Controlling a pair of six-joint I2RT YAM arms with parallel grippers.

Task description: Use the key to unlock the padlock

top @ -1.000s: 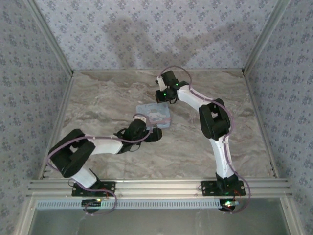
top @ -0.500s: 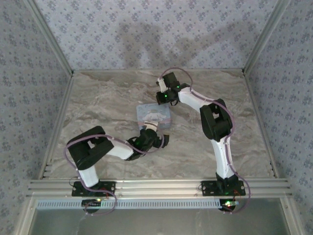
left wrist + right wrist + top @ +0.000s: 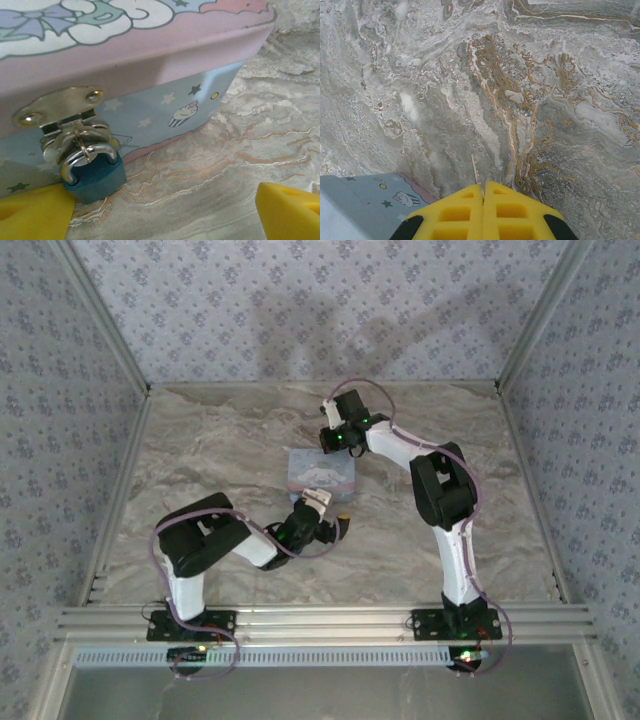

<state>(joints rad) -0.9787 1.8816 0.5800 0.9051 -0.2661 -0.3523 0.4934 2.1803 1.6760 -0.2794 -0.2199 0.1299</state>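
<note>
Seen from the left wrist, the left claw [image 3: 160,220] has its yellow fingertips [image 3: 30,215] wide apart at the bottom corners. The small teal padlock [image 3: 95,177] hangs at lower left from a metal hasp [image 3: 60,107] on the front of the pale blue tin [image 3: 165,100], just beside the left tip; its shackle is closed; the tin sits on the marble bench [image 3: 225,150]. The right claw [image 3: 482,210] has its tips pressed together, above the bench near the tin's corner.

Marble-look table [image 3: 220,440], grey-beige with rusty veins running all through it. Sitting flat on it, mid-table: the pale blue tin [image 3: 322,472], pink lid up. Its padlock [image 3: 95,177] hangs right down at the surface.
</note>
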